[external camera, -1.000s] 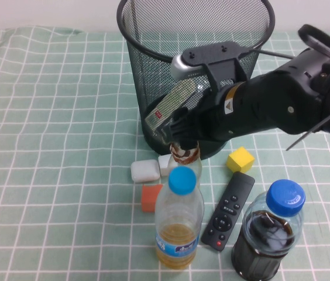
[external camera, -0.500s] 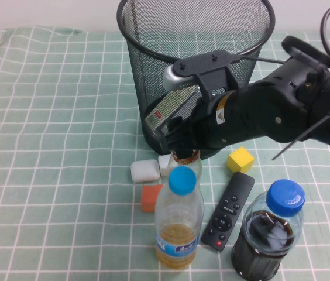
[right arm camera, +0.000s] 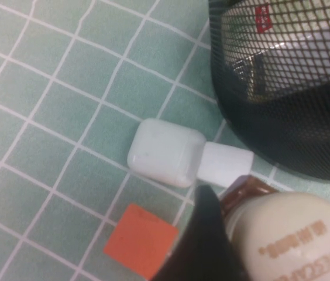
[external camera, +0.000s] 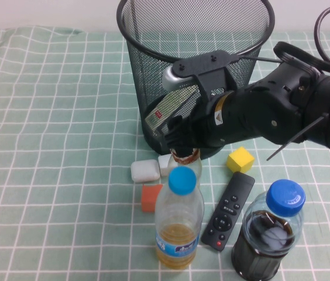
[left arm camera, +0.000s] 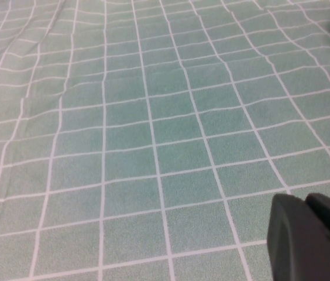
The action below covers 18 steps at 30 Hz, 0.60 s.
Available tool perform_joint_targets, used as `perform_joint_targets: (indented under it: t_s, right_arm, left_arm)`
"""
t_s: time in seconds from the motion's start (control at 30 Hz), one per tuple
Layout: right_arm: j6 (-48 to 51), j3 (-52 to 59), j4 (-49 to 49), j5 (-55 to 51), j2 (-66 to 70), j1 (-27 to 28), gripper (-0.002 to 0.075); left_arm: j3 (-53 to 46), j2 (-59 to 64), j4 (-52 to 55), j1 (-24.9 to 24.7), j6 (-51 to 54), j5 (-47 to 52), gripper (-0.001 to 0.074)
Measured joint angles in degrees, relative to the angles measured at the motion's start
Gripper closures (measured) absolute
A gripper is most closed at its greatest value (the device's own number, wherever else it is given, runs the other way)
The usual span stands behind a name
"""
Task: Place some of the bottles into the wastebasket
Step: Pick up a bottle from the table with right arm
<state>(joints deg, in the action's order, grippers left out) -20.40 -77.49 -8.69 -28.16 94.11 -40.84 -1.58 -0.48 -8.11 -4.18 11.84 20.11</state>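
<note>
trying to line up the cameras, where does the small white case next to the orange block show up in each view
High view: the white case lies on the cloth in front of the wastebasket, left of the right pincer at the cream-capped bottle.
Left wrist view: not in it; only cloth, the left pincer and a bit of the wastebasket's base.
Right wrist view: centre, above the orange block.
Shared landmark: the wastebasket.

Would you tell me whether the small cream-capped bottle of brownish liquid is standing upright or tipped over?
Upright: the small cream-capped bottle shows its cap face-on to the right claw, which is around its neck. The left claw is off it.
</note>
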Motion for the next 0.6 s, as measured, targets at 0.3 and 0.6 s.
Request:
perform_joint_targets:
  t_s: [0.3, 0.6]
  right_arm:
    - [0.0, 0.0, 0.0, -0.6, 0.0, 0.0, 0.0359]
    - [1.6, 0.0, 0.0, -2.4, -0.4, -0.3, 0.0543]
  left_arm:
    - [0.0, 0.0, 0.0, 0.0, 0.0, 0.0, 0.0735]
    - [0.0, 0.0, 0.0, 0.0, 0.0, 0.0, 0.0735]
